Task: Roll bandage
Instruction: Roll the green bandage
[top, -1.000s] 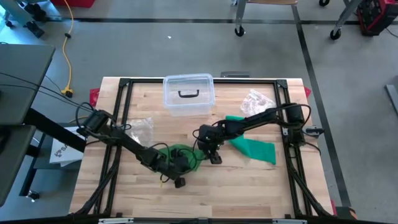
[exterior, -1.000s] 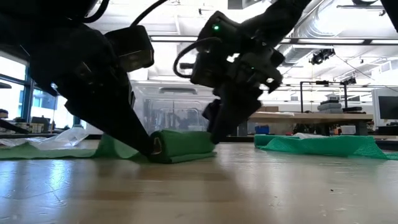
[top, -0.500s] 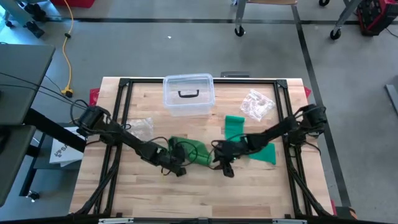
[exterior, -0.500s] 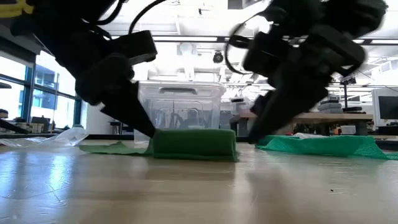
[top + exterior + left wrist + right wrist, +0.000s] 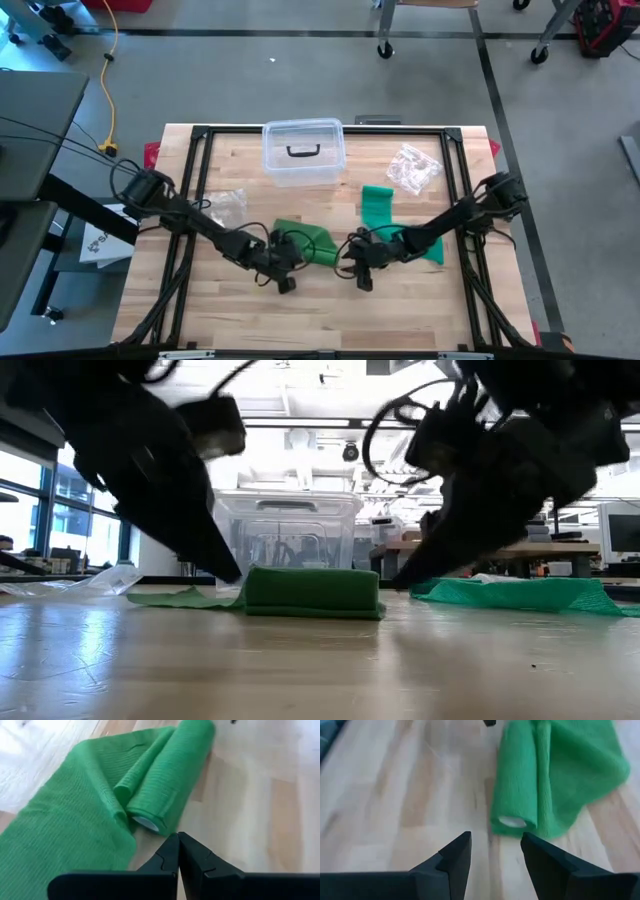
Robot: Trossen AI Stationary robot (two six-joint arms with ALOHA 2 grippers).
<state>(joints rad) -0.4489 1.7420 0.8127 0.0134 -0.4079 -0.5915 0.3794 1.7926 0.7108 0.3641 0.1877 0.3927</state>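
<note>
A green bandage lies on the wooden table, partly wound into a roll (image 5: 322,250) (image 5: 312,590) with its loose tail (image 5: 65,815) spread flat beside it. The roll rests on its side, lying left to right. My left gripper (image 5: 290,264) (image 5: 178,840) is shut and stands just short of the roll's left end (image 5: 147,822); I see no touch. My right gripper (image 5: 352,260) (image 5: 495,842) is open, low over the table, facing the roll's right end (image 5: 512,821) with nothing between its fingers.
A second green bandage (image 5: 385,208) lies unrolled to the right, partly under my right arm. A clear lidded box (image 5: 303,152) stands at the far middle. Crumpled clear wrappers lie at the far right (image 5: 413,167) and at the left (image 5: 228,205). Bare wood lies toward the near edge.
My right gripper has swung from the roll's far side toward the table's near edge and a little right, turning until it faces the roll's right end. The roll, which lay at a slant to the low camera beside my left fingers, now lies broadside to it.
</note>
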